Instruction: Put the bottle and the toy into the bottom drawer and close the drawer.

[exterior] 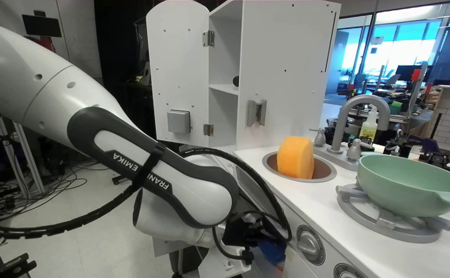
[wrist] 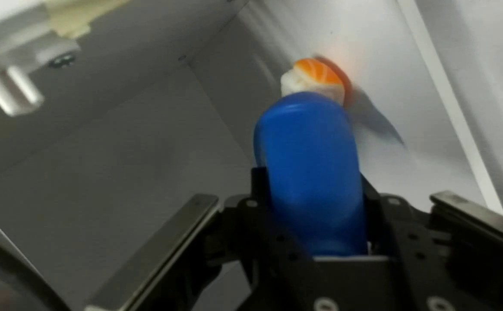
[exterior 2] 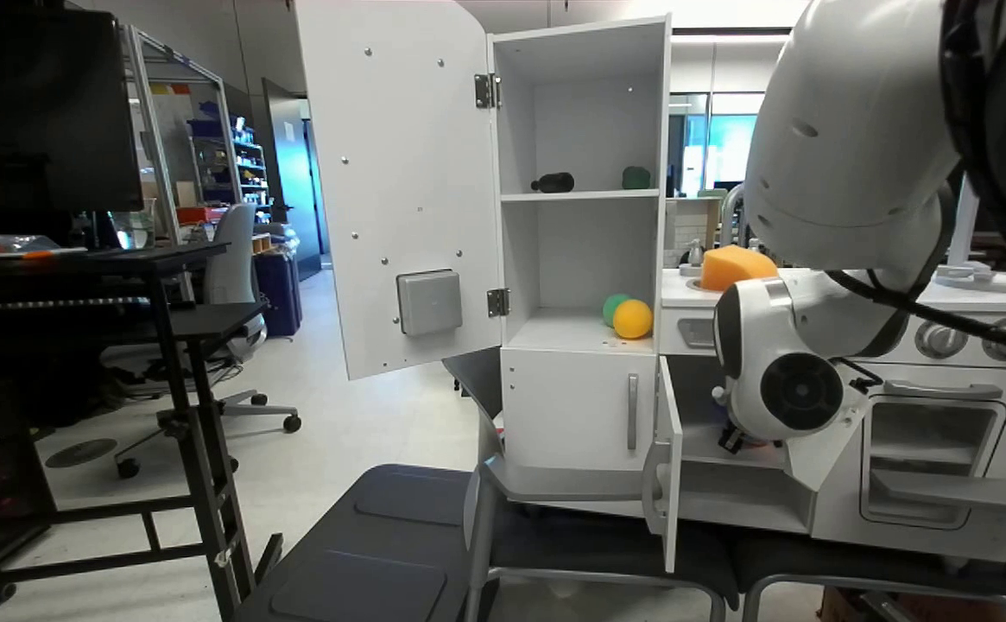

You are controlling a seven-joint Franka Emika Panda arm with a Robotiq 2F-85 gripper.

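Observation:
In the wrist view my gripper [wrist: 314,185] is shut on the blue bottle [wrist: 305,134]; a finger lies against each side. The bottle's white cap is not visible. An orange-and-white, sushi-like toy [wrist: 314,77] rests on a pale surface just beyond the bottle's far end, which partly covers it. In an exterior view my gripper [exterior 2: 734,438] reaches into the open white compartment under the sink. The blue bottle [exterior: 273,250] also shows below the arm in an exterior view. No wide flat drawer front is clearly visible; below the shelf is a low open compartment [exterior 2: 736,494].
A narrow white door [exterior 2: 668,466] with a grey handle stands swung open left of the compartment. The oven front [exterior 2: 934,458] is to its right. Grey chairs [exterior 2: 572,484] stand in front. A green bowl [exterior: 414,185] and orange block [exterior: 296,158] are on top.

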